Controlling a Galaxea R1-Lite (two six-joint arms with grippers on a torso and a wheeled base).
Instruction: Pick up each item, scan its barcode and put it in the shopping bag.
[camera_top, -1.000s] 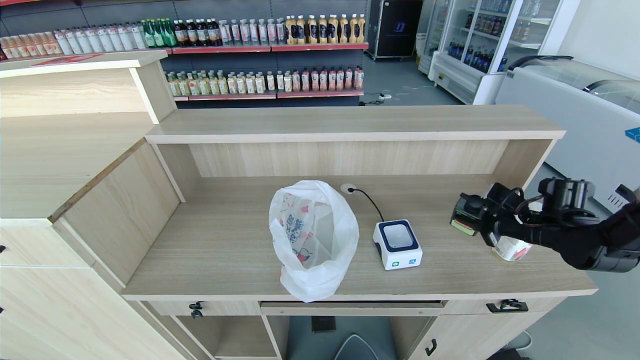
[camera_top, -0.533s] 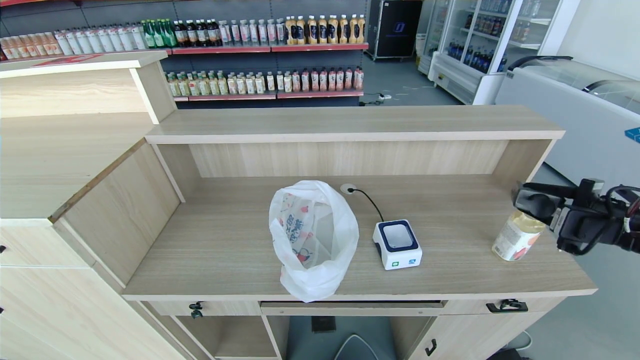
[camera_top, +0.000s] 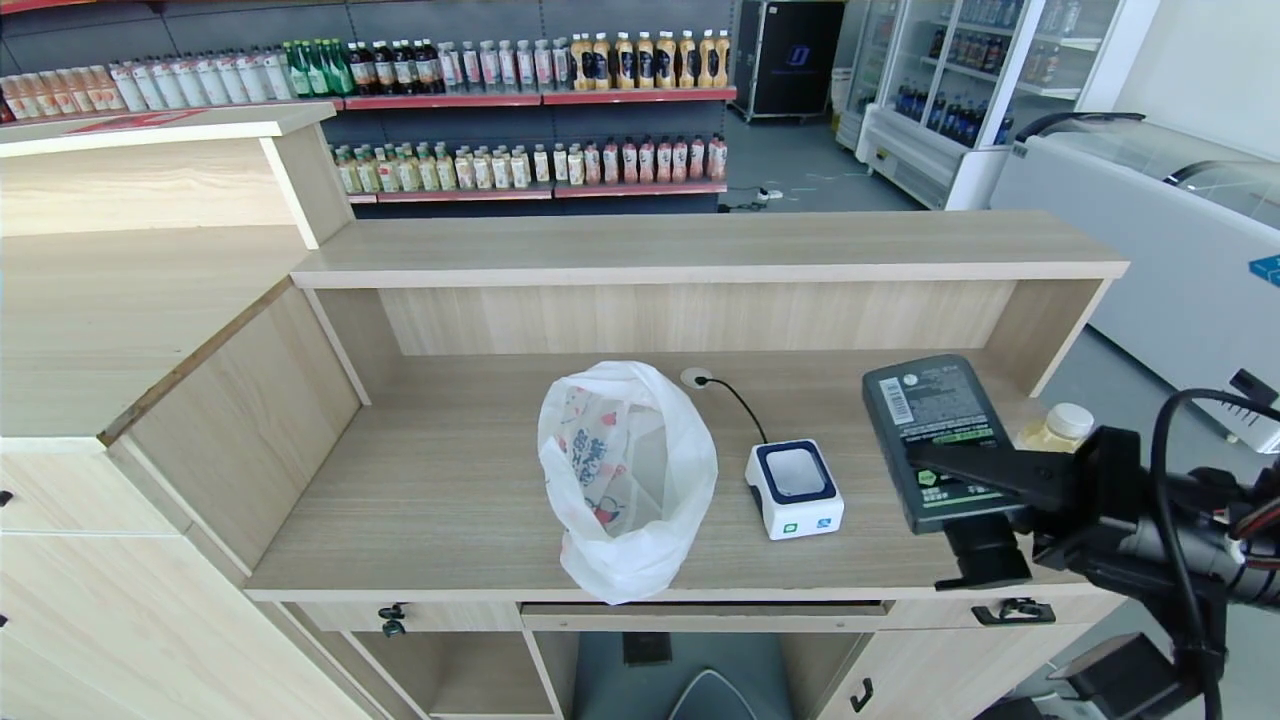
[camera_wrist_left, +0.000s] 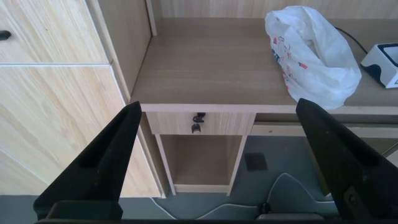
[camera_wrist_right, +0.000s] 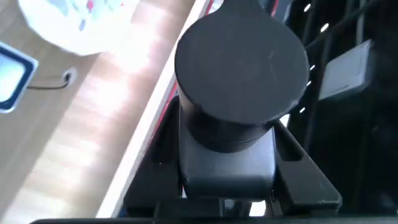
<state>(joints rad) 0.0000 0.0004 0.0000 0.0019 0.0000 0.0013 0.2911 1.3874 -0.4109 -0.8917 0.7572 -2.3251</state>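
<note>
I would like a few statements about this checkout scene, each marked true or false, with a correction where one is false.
1. The right hand holds a dark bottle. True.
2. The shopping bag lies flat and closed. False: it stands open on the counter.
3. The scanner stands to the right of the shopping bag. True.
4. The left hand grips the shopping bag. False: it is open and empty, apart from the shopping bag.
</note>
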